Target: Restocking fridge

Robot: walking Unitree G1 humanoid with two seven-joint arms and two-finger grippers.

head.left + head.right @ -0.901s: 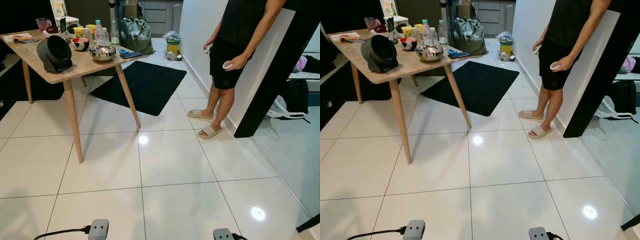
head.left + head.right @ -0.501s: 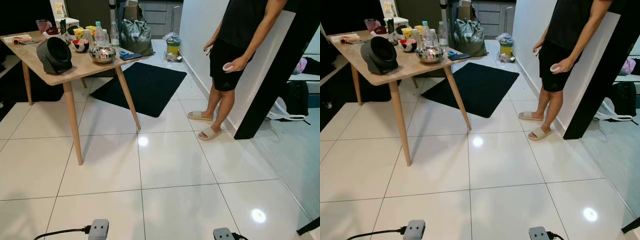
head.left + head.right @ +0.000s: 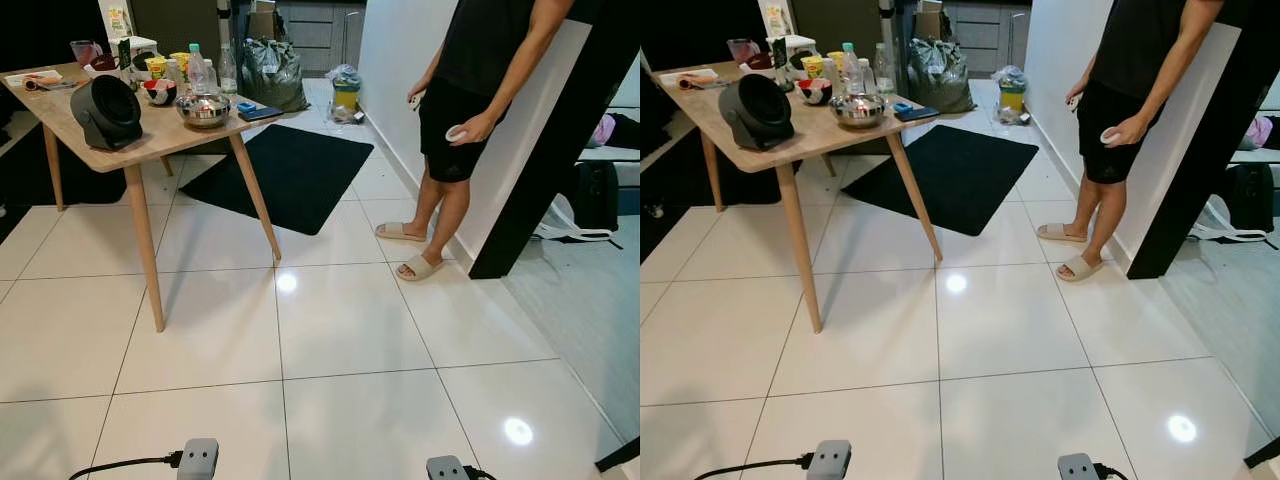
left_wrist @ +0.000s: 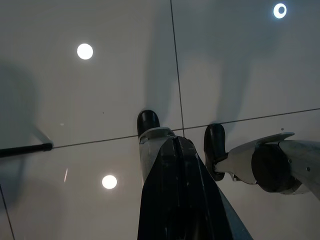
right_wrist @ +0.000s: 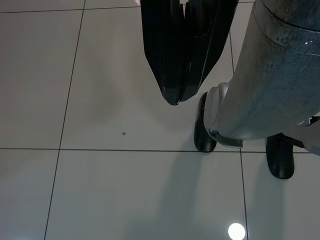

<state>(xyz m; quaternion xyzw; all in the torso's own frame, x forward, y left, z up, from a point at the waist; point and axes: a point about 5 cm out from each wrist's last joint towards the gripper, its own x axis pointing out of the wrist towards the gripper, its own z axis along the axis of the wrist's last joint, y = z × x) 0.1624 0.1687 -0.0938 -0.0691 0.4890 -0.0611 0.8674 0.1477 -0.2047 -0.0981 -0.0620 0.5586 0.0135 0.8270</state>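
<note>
Little differs vs 0.9 s ago: whole head view slid a touch, so camera moved; table things & person keep the same places relative to each other.

One wooden table (image 3: 160,135) at far left on white tile floor (image 3: 340,340). On it, counted: 1 dark round fan (image 3: 106,111) near the front edge, 1 shiny metal bowl (image 3: 203,108) to its right, 2 clear bottles (image 3: 198,68) behind the bowl, 1 small red/white bowl (image 3: 160,91), 1 blue flat item (image 3: 252,108) at the right corner. More small stuff at the table's far end, too small to tell. One black mat (image 3: 290,170) past the table, 1 stuffed bag (image 3: 270,72) behind it.

One person (image 3: 470,110) stands at right by the white wall, 2 sandals on, small pale object in one hand (image 3: 468,128).

Fridge: can't tell which unit it is.

Both arms hang idle. Left gripper (image 4: 175,165) points at floor, fingers pressed together, holding nothing. Right gripper (image 5: 175,95) likewise closed over tiles, by the robot's 2 black feet (image 5: 204,132).
</note>
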